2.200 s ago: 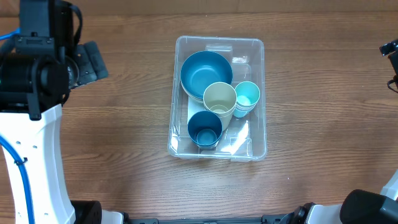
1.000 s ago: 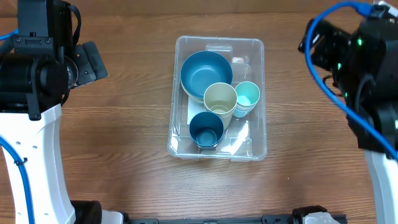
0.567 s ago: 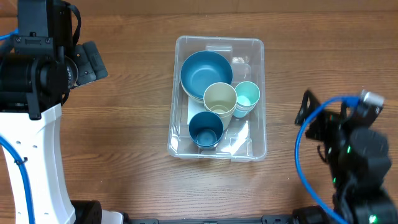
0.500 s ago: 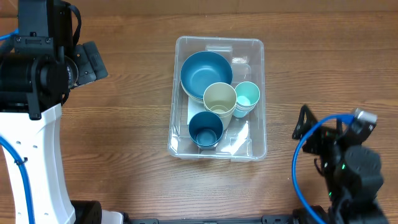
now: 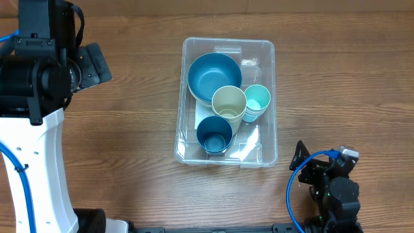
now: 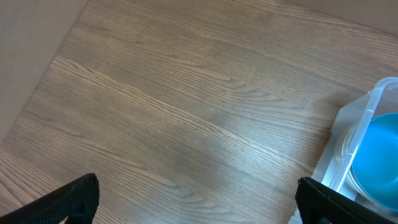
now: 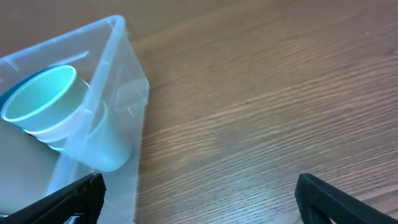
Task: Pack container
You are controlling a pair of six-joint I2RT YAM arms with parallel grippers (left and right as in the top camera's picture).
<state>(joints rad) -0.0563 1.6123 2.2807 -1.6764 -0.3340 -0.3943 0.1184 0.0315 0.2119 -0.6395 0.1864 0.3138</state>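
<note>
Overhead view: at left, the left arm point(image 5: 39, 77) stands over the bench point(image 5: 129, 162) on its white column. Its black wrist is angled toward the middle, well apart from the container point(image 5: 266, 154). The left wrist camera shows the left fingers point(image 6: 74, 198) spread wide and holding nothing above bare wood, with a corner of the container at the right edge.

At centre, the clear container sits on the bench with its long side running away from the robot. A dark blue bowl point(image 5: 215, 72) fills its far end. A cream cup point(image 5: 228, 103) overlaps the bowl's near rim, and a pale teal cup point(image 5: 257, 100) is just beside the cream cup on the right. A dark blue cup point(image 5: 213, 134) stands upright toward the near wall.

At right, the right arm point(image 5: 333, 191) crouches low at the bench's near edge, a blue cable looped beside it, near the container's near right corner. Its wrist camera shows the right fingers point(image 7: 329, 196) spread wide and empty, with the container's corner and the teal cup at left.
</note>
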